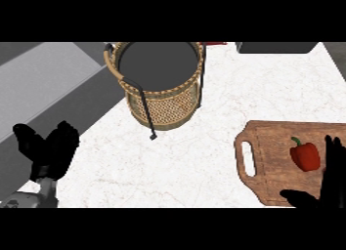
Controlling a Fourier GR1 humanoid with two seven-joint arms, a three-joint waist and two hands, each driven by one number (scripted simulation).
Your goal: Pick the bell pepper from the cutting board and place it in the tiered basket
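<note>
The pepper (304, 155), red with a short green stem pointing up and to the left, lies on the right half of the wooden board (273, 146), well clear of the board's handle slot at its left end. The board sits at the right of the white marbled counter (168, 161). The right hand (333, 176) comes in from the lower right over the board: its fingers stand straight and close together just right of the pepper, with the thumb stretched out to the left below it, over the board's lower edge. The hand is spread, nothing held, and whether a finger touches the pepper cannot be told. The basket (162, 83), woven with a dark inner floor and a black wire frame down its front, stands at the counter's far side, well apart from the board. The left hand (50, 146) rests at the left edge of the counter, fingers up and relaxed, holding nothing.
</note>
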